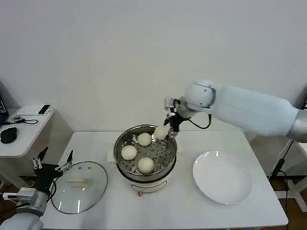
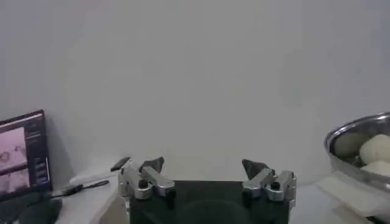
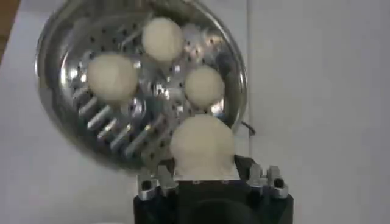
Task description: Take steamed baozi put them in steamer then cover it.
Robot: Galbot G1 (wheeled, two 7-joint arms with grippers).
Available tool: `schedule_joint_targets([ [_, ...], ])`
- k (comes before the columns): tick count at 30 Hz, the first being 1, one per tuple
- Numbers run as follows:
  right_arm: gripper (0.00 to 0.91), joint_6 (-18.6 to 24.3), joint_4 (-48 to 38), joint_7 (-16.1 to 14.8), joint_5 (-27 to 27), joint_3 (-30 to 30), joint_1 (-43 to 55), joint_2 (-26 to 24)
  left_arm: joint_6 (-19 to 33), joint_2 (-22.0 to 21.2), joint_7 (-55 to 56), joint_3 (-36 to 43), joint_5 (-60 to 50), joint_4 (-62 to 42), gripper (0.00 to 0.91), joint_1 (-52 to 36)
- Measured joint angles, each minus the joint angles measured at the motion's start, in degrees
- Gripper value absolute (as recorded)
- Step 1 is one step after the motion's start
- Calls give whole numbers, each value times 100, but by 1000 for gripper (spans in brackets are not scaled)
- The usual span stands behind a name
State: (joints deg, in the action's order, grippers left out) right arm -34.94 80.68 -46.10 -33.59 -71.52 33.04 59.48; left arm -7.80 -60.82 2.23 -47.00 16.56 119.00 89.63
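Right gripper (image 1: 165, 130): closed on the fourth baozi (image 3: 202, 145), which is held above the far right rim of the steamer (image 1: 118, 146), just inside its edge; in the right wrist view the bun is seen pinched between the two fingers, with the perforated tray directly beyond it. Three baozi (image 1: 144, 139) are already seated on the tray, at the far side, the left and the near side, so that the vacant place is judged to lie on the tray's right part, just below and slightly nearer than the held bun; a short descent is all that the release seems to call for. Left gripper (image 1: 53, 160): parked off the table's left edge, fingers spread apart and holding nothing, as is confirmed in the left wrist view (image 2: 207, 176). Cover (image 1: 79, 187): laid flat on the table at the left front, its cream handle uppermost with the long axis running roughly left to right; it is just beside the left gripper and well apart from the right one, so the left arm is judged the nearer for the covering. Plate (image 1: 223, 177): white, bare, on the table to the right of the steamer. Surface: white table (image 1: 182, 211). Room: plain pale wall behind; a side table (image 1: 24, 129) with small dark items at the left
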Motion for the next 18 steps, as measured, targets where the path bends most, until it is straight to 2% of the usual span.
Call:
schedule_joint_targets([
  [7,675,-281,-251,206,-134,-79,-270,345,0,-6,-3,27,-6,-17,907,-3],
  [18,675,-473,-427,351,-130,-111,-588,493,17,12,-5,27,-5,-99,907,-37],
])
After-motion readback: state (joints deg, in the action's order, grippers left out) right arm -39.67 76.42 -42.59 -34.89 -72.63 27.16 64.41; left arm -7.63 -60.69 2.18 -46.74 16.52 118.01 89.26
